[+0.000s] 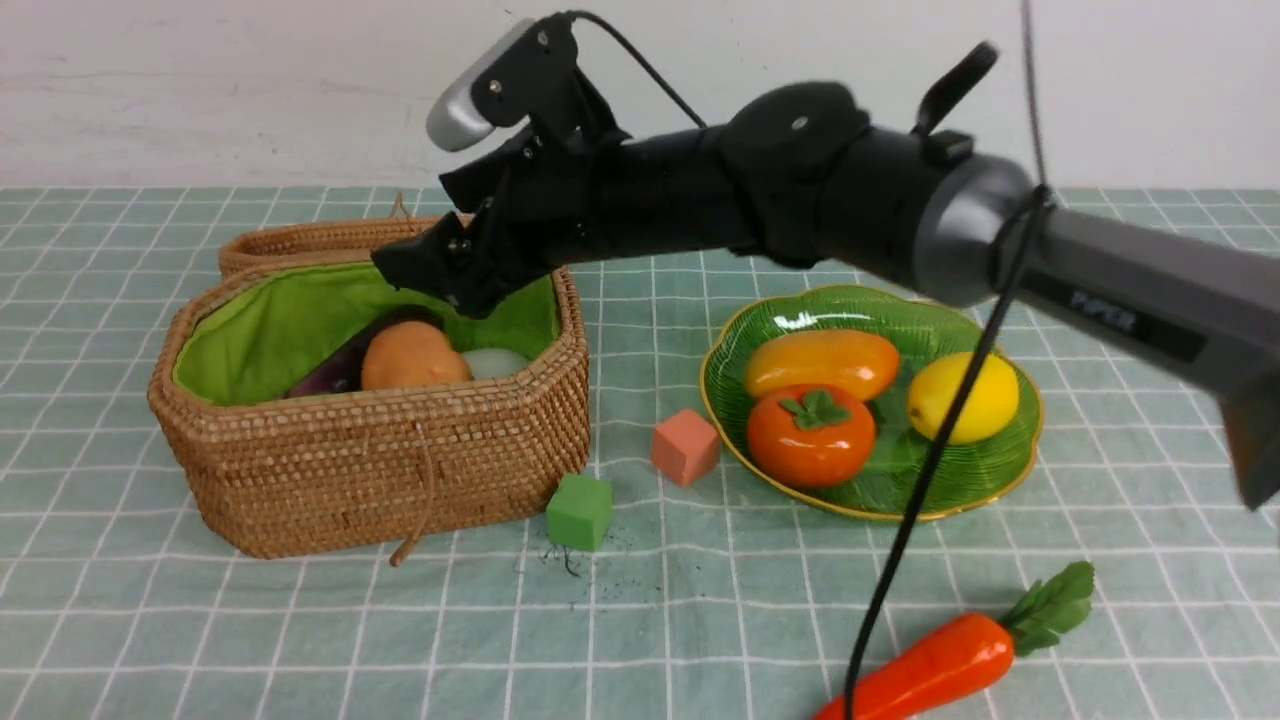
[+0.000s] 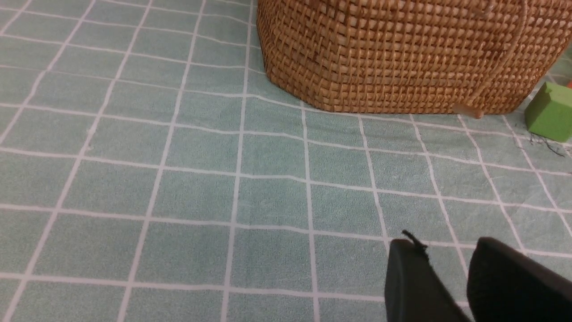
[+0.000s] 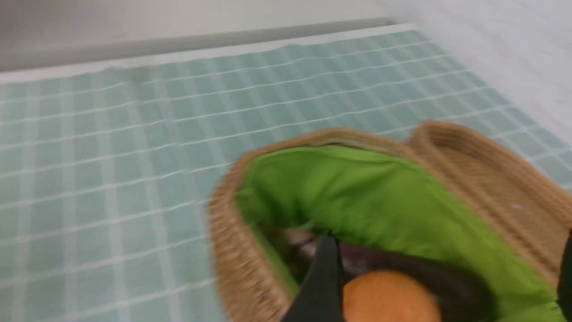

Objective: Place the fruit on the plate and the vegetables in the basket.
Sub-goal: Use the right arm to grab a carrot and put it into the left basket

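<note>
**Front view: right arm over the basket, one vegetable left on the desk**

Front view shows our right hand (image 1: 455, 265) hanging above the far rim of the basket (image 1: 380, 480), fingers spread and gripping nothing. Inside the green lining lie the eggplant (image 1: 335, 372), the potato (image 1: 413, 357) and the radish (image 1: 495, 362), packed side by side. To the right, the plate (image 1: 1000, 480) carries all three fruits: the mango (image 1: 820, 362) at the far side, the persimmon (image 1: 810, 437) in front of it, and the lemon (image 1: 965, 397) to their right. The carrot (image 1: 925, 668) lies alone on the desk (image 1: 200, 620), near the front edge and well right of the basket, leaves pointing away to the right. A pink cube (image 1: 685, 447) and a green cube (image 1: 579, 511) sit between basket and plate.

Our left hand (image 2: 447, 277) appears only in its own wrist view, low over bare cloth on the near side of the basket wall; its fingers stand a little apart with nothing between them.

We judge the fruit step complete and the vegetable step three parts done. The next move calls for a hand to reach the carrot, close across its body, and carry it over the basket rim without knocking the cubes.
</note>
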Controlling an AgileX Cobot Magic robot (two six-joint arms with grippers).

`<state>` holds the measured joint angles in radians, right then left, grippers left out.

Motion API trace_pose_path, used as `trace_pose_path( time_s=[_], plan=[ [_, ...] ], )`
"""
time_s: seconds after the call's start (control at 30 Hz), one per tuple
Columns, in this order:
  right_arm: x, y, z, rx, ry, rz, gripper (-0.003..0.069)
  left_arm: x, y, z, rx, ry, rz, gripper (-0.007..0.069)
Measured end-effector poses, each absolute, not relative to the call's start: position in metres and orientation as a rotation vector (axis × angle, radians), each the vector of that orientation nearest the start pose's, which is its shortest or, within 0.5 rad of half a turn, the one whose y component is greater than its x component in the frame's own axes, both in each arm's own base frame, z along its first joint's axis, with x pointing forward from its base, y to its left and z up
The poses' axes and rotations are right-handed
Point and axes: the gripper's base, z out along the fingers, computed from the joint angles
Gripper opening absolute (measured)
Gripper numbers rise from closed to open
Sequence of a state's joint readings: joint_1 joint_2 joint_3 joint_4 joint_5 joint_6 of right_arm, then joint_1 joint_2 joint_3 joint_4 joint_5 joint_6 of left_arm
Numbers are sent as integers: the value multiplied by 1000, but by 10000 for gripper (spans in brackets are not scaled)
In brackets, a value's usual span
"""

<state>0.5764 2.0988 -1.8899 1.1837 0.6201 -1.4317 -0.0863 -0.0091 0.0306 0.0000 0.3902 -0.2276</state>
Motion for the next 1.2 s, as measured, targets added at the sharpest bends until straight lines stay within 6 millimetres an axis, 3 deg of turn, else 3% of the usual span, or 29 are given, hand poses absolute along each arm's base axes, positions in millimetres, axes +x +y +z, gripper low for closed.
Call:
trace_pose_path(
  time_s=[0.2,0.33,0.47,0.63,0.93,1.2],
  plan=[
    [362,287,330,-1523,1598,682,591,52,-5,168,-134,1896,-214,197],
    [342,242,342,-1805,1839,368,591,52,-5,168,-134,1896,-214,197],
    [343,219,334,-1857,1967,116,591,52,-5,168,-134,1896,-214,201],
    [327,195,289,-1969,2155,-21,591,52,-5,168,-134,1896,-214,204],
    [291,168,237,-2142,2294,-47,591,52,-4,168,-131,1896,-208,206],
    [281,162,187,-2234,2126,-68,591,52,-4,168,-131,1896,-208,206]
  ],
)
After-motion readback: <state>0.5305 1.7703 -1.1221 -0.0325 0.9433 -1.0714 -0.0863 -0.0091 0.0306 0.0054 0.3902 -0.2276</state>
